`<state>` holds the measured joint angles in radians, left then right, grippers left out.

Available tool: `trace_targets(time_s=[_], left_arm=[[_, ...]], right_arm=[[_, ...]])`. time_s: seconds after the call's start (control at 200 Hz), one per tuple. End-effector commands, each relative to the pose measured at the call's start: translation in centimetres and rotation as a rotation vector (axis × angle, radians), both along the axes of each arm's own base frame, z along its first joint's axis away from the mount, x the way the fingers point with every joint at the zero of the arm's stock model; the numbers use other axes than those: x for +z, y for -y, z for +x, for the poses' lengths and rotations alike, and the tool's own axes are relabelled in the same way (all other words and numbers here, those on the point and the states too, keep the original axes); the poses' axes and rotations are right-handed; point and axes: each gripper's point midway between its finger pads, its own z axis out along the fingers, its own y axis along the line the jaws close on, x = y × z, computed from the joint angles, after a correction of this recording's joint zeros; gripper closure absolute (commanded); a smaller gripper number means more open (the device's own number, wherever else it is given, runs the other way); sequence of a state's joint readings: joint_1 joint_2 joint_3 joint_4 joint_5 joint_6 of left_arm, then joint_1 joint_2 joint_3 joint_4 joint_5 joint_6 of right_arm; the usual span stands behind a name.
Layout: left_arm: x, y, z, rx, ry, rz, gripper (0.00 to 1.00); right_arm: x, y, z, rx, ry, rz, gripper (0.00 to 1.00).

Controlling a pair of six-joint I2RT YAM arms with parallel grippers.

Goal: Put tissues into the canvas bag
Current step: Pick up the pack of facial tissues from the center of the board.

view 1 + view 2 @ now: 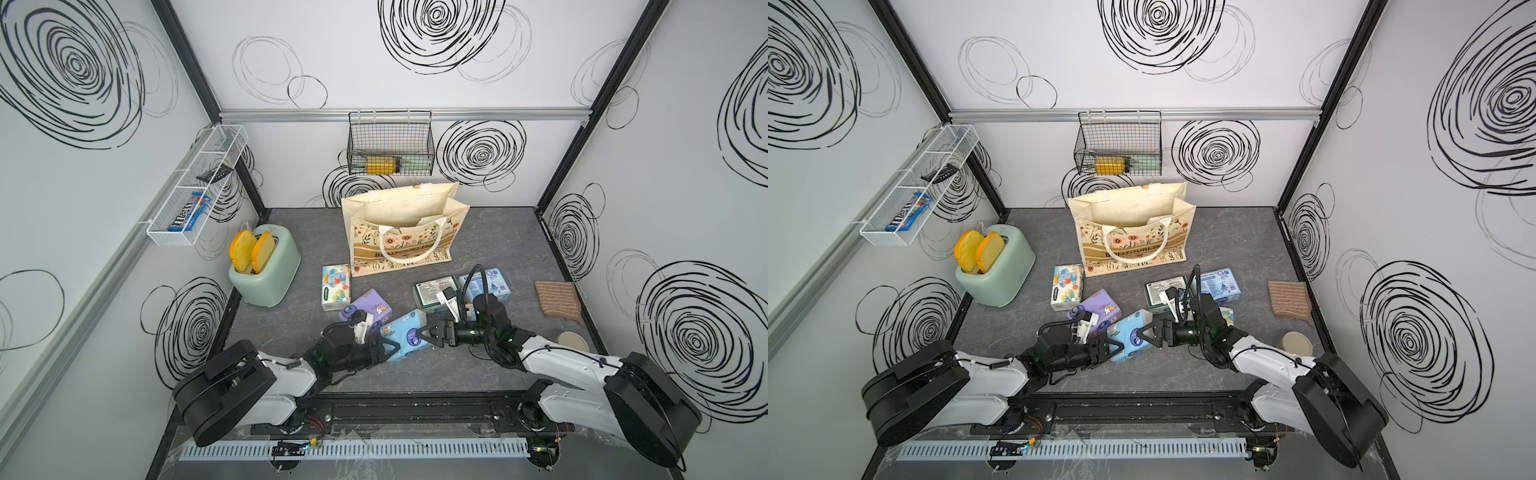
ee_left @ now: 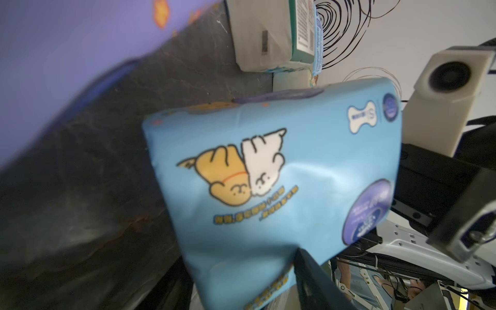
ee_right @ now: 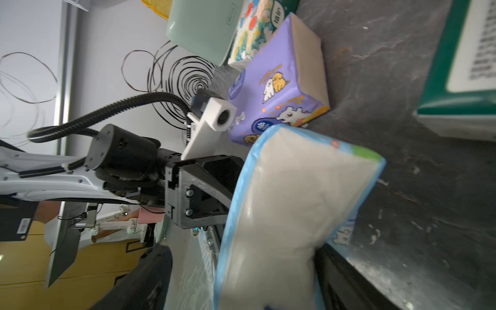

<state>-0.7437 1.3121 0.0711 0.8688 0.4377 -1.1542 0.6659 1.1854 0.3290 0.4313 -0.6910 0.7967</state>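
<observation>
you see one bag (image 1: pixel 365 235), far centre; five packs show plainly. your left claw (image 1: pixel 392 348) grips the near blue pack (image 1: pixel 401 330), near centre; your right claw (image 1: pixel 420 332) gapes around its right end. before the bag lie one elephant pack (image 1: pixel 336 286), one purple pack (image 1: pixel 368 305), one green pack (image 1: pixel 432 291), one far blue pack (image 1: pixel 496 284).

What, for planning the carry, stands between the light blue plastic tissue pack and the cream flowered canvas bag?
Nothing visible: bare grey table between light blue pack and canvas bag; purple pack and green-white pack flank it.
</observation>
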Motion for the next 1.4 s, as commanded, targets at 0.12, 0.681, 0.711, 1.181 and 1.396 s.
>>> trace_targets(time_s=[0.12,0.681,0.711,1.181,1.396], left_arm=[[2.9,1.0,0.1,-0.03,0.08,-0.097,0.37],[3.4,0.7,0.5,-0.02,0.115,-0.097,0.37],[3.5,0.6,0.6,-0.021,0.119,-0.096,0.37],[5.2,-0.2,1.3,-0.011,0.168,-0.083,0.33],[8.7,-2.2,2.8,0.029,0.231,-0.079,0.31]], right_arm=[[-1.6,0.8,-0.5,-0.005,0.043,-0.156,0.12],[0.0,-1.6,-3.2,0.169,0.055,-0.035,0.34],[0.0,-1.5,-3.1,0.161,0.06,-0.047,0.35],[0.0,-1.2,-2.3,0.127,0.077,-0.095,0.76],[3.3,-0.1,-0.8,0.091,0.138,-0.071,0.77]])
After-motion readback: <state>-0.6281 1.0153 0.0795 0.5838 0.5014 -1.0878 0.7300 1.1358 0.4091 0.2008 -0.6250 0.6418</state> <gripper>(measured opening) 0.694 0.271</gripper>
